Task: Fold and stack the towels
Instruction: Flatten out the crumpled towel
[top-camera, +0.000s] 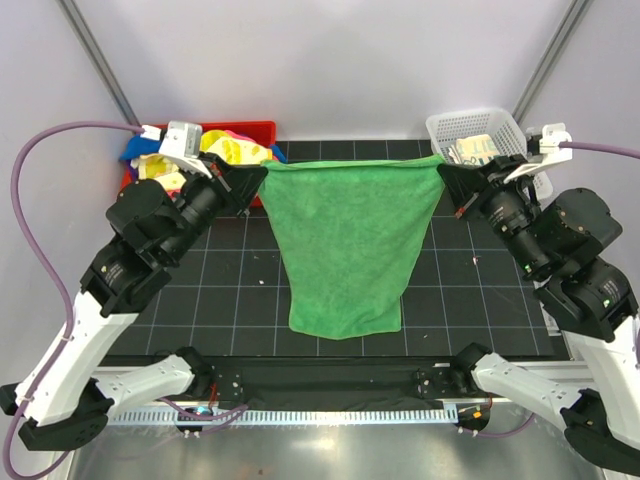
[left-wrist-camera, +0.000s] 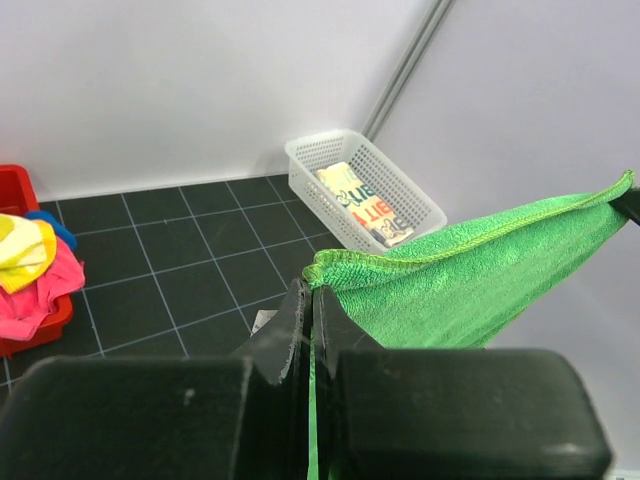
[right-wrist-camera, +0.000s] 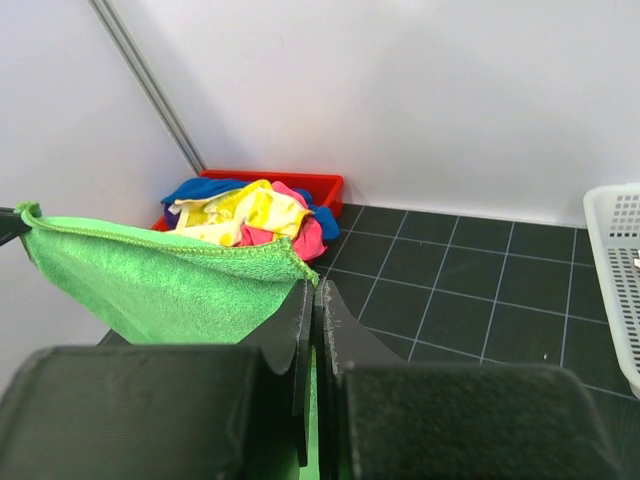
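The green towel (top-camera: 345, 240) is hanging spread between the two arms. Its loose lower edge is drooping nearest the arm bases, narrowing over the black gridded mat (top-camera: 240, 290); whether that edge is touching the mat cannot be told. At the towel's upper left corner the left gripper (top-camera: 262, 172) is pinching the hem, its fingers pressed together with only cloth between them. At the upper right corner the right gripper (top-camera: 442, 172) is clamping the hem the same way, fingers closed tight on it. The towel's top edge is running nearly taut from one corner to the other. Beyond the towel's left corner, a red tray (top-camera: 258, 128) is holding a loose heap of towels (top-camera: 235, 148) in yellow, pink and blue. Beyond its right corner, a white mesh basket (top-camera: 445, 128) is holding a folded cream towel (left-wrist-camera: 365, 205) with printed letters.
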